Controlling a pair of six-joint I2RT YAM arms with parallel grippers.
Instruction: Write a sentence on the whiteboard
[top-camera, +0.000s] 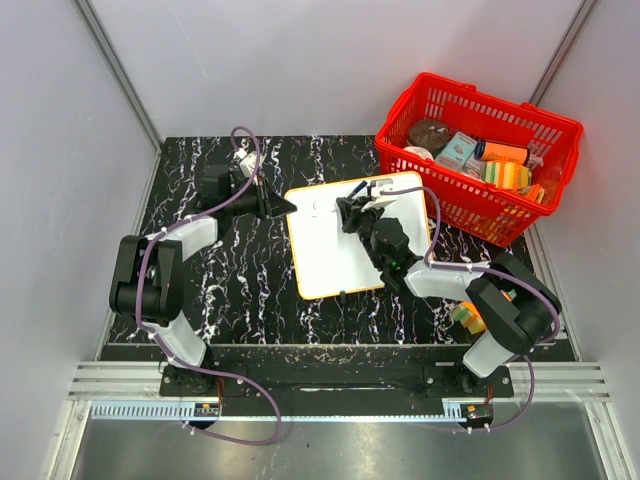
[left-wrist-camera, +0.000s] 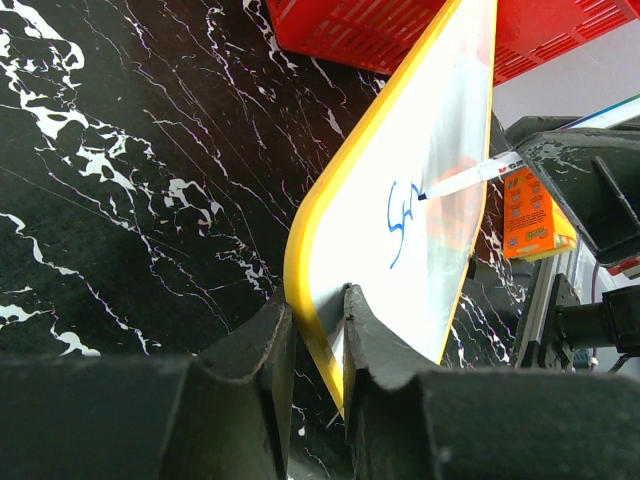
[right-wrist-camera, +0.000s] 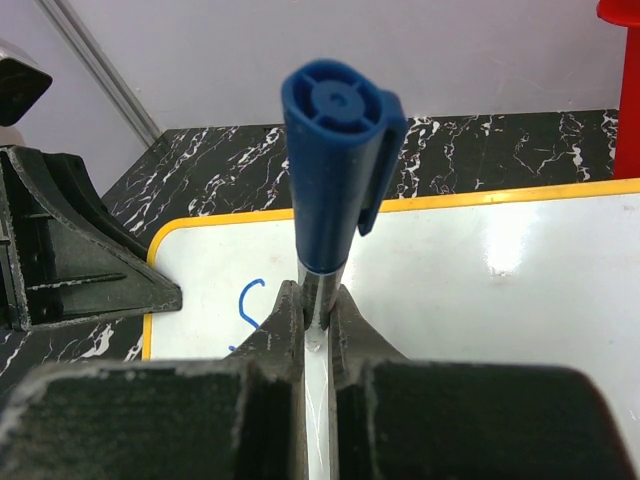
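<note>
The whiteboard (top-camera: 335, 250) is held tilted above the black marble table, white with a yellow frame. My left gripper (top-camera: 283, 207) is shut on its left edge; in the left wrist view the fingers (left-wrist-camera: 365, 340) pinch the yellow frame (left-wrist-camera: 300, 270). My right gripper (top-camera: 352, 213) is shut on a blue-capped marker (right-wrist-camera: 335, 150) and holds it over the board's upper left part. The marker tip (left-wrist-camera: 425, 195) touches the board beside the first blue strokes of the sentence (left-wrist-camera: 402, 222), an "S" shape also in the right wrist view (right-wrist-camera: 252, 300).
A red basket (top-camera: 480, 150) full of packages stands at the back right, close to the whiteboard's right corner. An orange-and-green item (top-camera: 466, 316) lies by the right arm's base. Grey walls enclose the table.
</note>
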